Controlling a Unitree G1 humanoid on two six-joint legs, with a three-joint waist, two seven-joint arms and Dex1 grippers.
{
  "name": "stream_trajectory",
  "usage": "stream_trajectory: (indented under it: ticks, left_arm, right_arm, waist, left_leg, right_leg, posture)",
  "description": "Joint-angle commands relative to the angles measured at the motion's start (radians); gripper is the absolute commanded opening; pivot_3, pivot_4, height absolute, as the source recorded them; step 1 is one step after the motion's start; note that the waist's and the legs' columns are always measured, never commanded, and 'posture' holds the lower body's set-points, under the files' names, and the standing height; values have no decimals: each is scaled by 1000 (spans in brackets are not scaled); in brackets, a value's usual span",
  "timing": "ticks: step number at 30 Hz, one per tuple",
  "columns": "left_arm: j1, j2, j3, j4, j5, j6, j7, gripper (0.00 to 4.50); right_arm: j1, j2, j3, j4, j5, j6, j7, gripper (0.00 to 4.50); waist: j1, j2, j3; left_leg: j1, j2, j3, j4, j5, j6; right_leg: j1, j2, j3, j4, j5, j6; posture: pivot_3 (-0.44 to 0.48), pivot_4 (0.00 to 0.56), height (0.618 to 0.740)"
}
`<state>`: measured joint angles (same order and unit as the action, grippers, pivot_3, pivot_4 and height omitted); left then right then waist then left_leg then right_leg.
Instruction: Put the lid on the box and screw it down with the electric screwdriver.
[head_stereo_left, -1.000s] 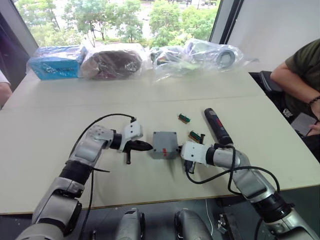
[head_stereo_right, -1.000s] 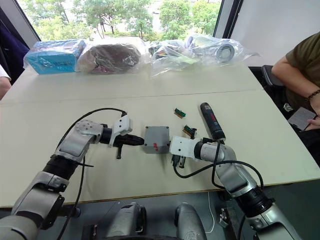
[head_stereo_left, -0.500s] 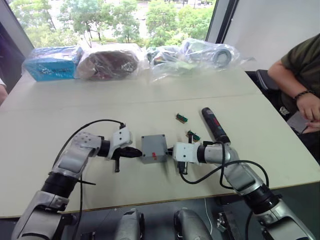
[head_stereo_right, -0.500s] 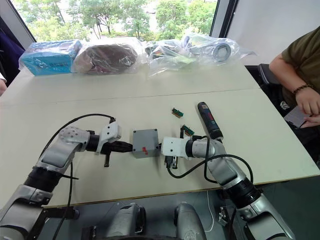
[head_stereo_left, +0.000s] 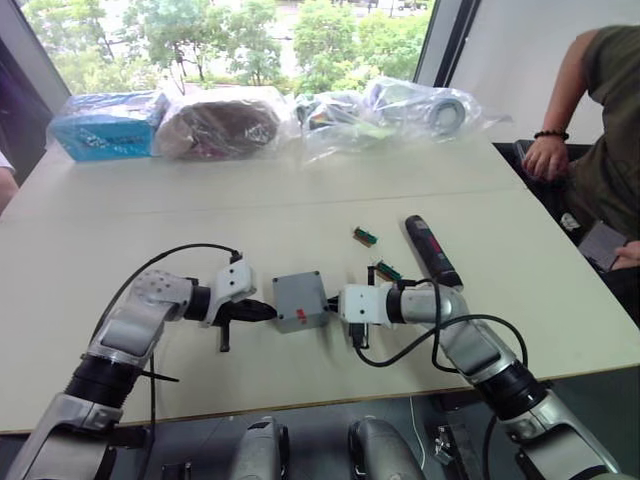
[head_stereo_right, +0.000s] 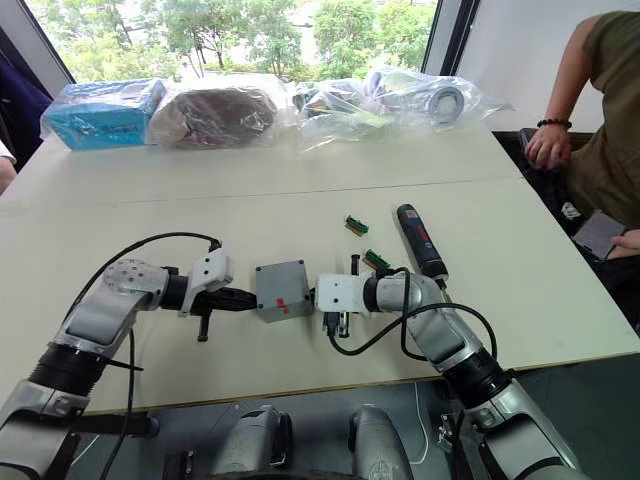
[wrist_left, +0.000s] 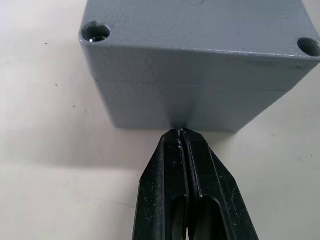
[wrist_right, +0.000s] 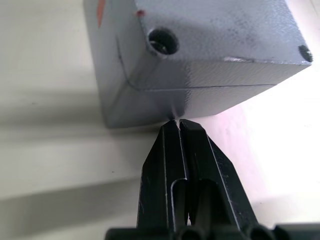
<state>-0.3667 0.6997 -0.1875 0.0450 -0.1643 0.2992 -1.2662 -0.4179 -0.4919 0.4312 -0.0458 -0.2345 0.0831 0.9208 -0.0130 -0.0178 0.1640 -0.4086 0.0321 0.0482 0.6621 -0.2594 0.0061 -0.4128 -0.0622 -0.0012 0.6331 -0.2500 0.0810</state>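
Observation:
The grey box (head_stereo_left: 300, 300) stands on the table with the lid (wrist_left: 200, 25) sitting on top; a seam runs round the sides and open screw holes show at the lid's corners. A red mark is on the box's near side. My left gripper (head_stereo_left: 268, 311) is shut, its tip touching the box's left wall (wrist_left: 190, 107). My right gripper (head_stereo_left: 334, 304) is shut too, its tip against the right wall (wrist_right: 210, 100) just under the seam. The black electric screwdriver (head_stereo_left: 432, 252) lies flat on the table behind my right arm, held by nothing.
Two small green-and-red blocks (head_stereo_left: 366, 236) (head_stereo_left: 389, 271) lie between the box and the screwdriver. Plastic-wrapped items (head_stereo_left: 225, 122) and a blue carton (head_stereo_left: 105, 130) line the far edge. A person (head_stereo_left: 595, 110) sits at the right end of the table.
The box has slid a little to the left and turned slightly, both shut grippers moving with it. The person at the right has raised an arm.

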Motion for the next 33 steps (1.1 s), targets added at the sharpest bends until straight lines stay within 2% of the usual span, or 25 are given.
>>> stream_trajectory:
  ticks: [1,6,9,12,16,22,33]
  left_arm:
    - [21,46,47,-59,-36,2,-12,0]
    - [55,126,118,-143,-104,49,-28,0]
    - [28,149,186,-218,-198,140,-18,0]
    - [-8,159,234,-276,-275,219,-4,0]
    - [-72,156,255,-333,-346,292,26,0]
    - [-123,132,225,-367,-386,328,68,0]
    - [-128,132,208,-387,-398,332,89,0]
  right_arm:
    - [8,-21,-20,-60,7,8,1,42]
    - [57,-79,-140,-163,73,94,-5,42]
    - [91,-93,-254,-254,152,217,-21,42]
    - [115,-95,-338,-331,214,372,-35,804]
    - [125,-55,-434,-381,310,593,-89,2298]
    - [88,37,-495,-331,421,805,-184,2298]
    - [56,27,-489,-223,468,802,-254,2298]
  waist:
    - [0,0,0]
    - [4,0,2]
    - [4,0,2]
    - [4,-1,3]
    - [3,-1,3]
    - [0,0,4]
    - [1,0,5]
  left_leg:
    - [0,0,0,0,0,0]
    - [0,0,0,0,0,0]
    - [0,-1,0,0,0,0]
    - [0,0,0,0,0,0]
    - [0,0,0,0,0,0]
    - [0,0,0,0,0,0]
    - [0,-1,0,0,0,0]
  right_leg:
    - [0,0,0,0,0,0]
    - [0,-1,0,0,0,0]
    - [0,-3,0,0,0,0]
    - [0,-3,0,0,0,0]
    - [0,-2,0,0,0,0]
    - [0,-1,0,0,0,0]
    - [0,0,0,0,0,0]
  posture:
    - [0,150,740]
    - [0,150,740]
    - [0,150,740]
    - [0,150,740]
    - [0,150,740]
    - [0,150,740]
    - [0,150,740]
